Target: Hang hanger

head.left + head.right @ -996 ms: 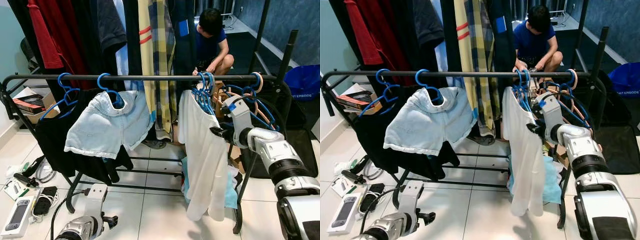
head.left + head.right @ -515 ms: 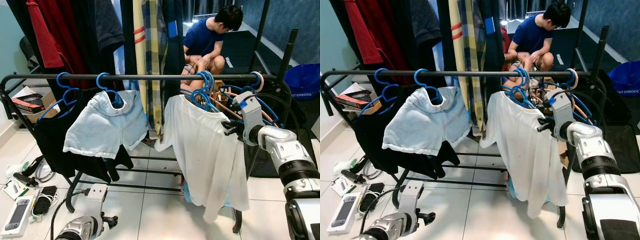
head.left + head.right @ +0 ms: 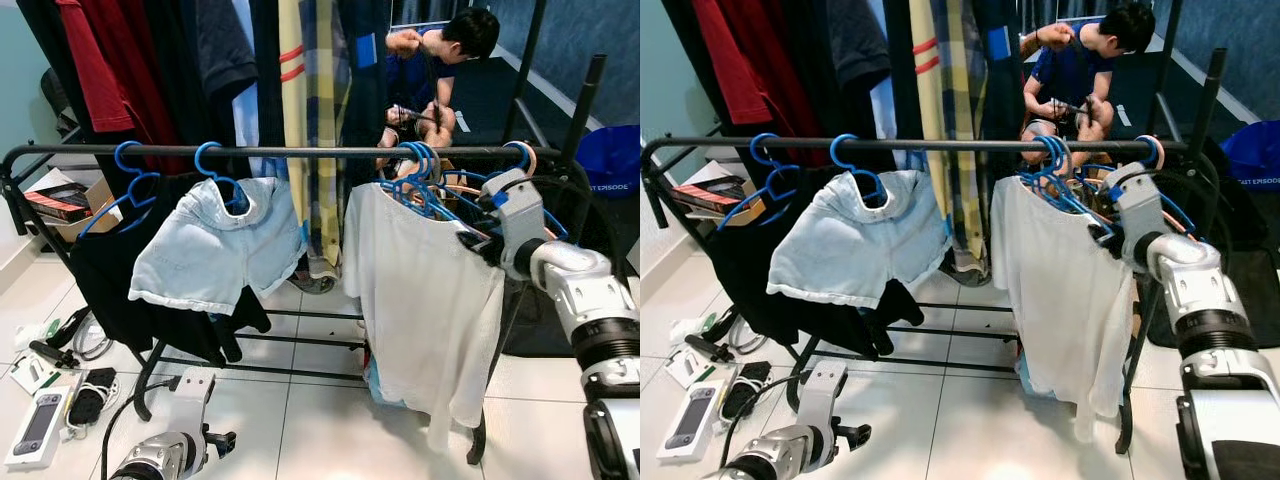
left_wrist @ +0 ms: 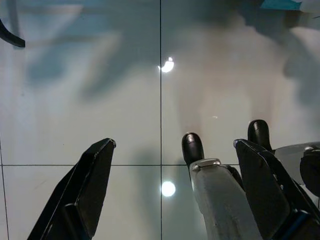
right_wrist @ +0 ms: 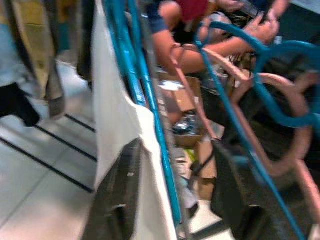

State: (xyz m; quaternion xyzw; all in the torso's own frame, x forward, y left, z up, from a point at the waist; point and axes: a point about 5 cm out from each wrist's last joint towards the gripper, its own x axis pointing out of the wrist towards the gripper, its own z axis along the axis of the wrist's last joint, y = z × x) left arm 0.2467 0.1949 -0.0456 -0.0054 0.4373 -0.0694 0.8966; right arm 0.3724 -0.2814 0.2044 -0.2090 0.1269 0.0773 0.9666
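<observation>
A white shirt (image 3: 420,290) hangs on a blue hanger (image 3: 425,195) whose hook is over the black rail (image 3: 300,153), right of centre. My right gripper (image 3: 478,243) is at the hanger's right shoulder. In the right wrist view its two fingers (image 5: 120,200) stand apart, with the blue hanger arm (image 5: 150,100) and the shirt's edge (image 5: 115,115) between them, so it is open. My left gripper (image 3: 215,440) hangs low over the floor tiles, open and empty (image 4: 172,145).
Denim shorts (image 3: 215,250) and a black garment (image 3: 110,270) hang on blue hangers to the left. Bare blue and pink hangers (image 3: 520,160) crowd the rail's right end. A person (image 3: 440,70) crouches behind the rack. Gadgets (image 3: 40,420) lie on the floor at left.
The white shirt has turned from edge-on to facing me and now hangs flatter. My right gripper has drifted right and slightly up along the hanger. The person behind has raised an arm.
</observation>
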